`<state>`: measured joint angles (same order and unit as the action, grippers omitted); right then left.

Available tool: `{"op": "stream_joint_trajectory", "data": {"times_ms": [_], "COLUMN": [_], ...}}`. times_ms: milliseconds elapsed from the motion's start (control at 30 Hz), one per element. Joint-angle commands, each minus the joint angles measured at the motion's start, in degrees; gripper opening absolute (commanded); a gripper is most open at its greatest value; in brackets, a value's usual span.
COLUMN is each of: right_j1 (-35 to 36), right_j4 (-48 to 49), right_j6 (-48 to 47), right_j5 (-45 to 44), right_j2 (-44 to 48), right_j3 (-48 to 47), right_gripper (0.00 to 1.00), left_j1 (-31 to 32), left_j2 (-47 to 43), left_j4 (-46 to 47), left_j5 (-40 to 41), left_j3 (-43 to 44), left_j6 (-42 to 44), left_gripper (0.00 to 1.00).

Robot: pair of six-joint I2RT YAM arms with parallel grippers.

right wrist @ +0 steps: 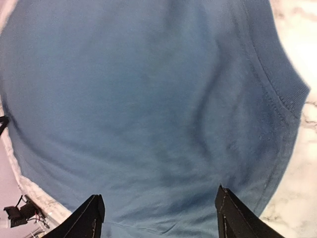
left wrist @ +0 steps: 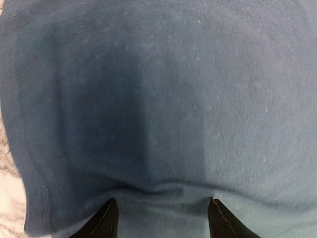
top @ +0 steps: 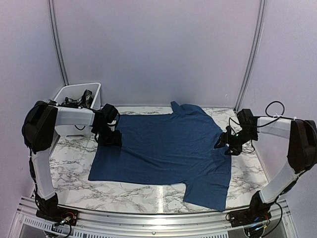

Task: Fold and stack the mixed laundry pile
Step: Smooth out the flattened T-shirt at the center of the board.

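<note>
- Navy t-shirt [top: 168, 148] lay spread flat on marble table [top: 74, 178].
- Left gripper [left wrist: 161, 220]: fingers parted, at shirt's left edge.
- Right gripper [right wrist: 161, 218]: fingers spread wide, released.

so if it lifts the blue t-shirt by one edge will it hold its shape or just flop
Likely floppy: the navy t-shirt lies flat with a soft crease by the left gripper, so a lifted edge would probably sag. It looks thin, so probably light. Pushed, it would likely bunch rather than slide whole on the marble table.
</note>
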<state>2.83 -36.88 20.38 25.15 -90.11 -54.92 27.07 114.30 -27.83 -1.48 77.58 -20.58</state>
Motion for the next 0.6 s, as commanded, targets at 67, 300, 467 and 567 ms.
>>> {"op": "stream_joint_trajectory", "data": {"times_ms": [67, 300, 467, 567], "right_j1": [0.8, 5.6, 11.8, 14.1], "right_j4": [-8.3, -15.2, -17.6, -16.8], "right_j6": [2.7, 14.6, 20.6, 22.6], "right_j5": [3.4, -2.7, -6.7, -8.1], "right_j2": [12.2, 27.8, 31.2, 30.9], "right_j3": [1.3, 12.8, 18.6, 20.7], "right_gripper": [0.71, 0.62, 0.54, 0.52], "left_j1": [1.0, 2.7, 3.3, 3.4], "left_j2": [-15.2, -32.4, -37.8, -37.8], "left_j4": [-1.5, -1.9, -3.5, -4.8], "left_j5": [-1.9, 0.0, 1.2, 3.5], "left_j3": [-8.1, -22.3, -27.7, -28.7], "left_j6": [-3.1, -19.3, -29.2, -32.2], "left_gripper": [0.68, 0.74, 0.77, 0.77]}}
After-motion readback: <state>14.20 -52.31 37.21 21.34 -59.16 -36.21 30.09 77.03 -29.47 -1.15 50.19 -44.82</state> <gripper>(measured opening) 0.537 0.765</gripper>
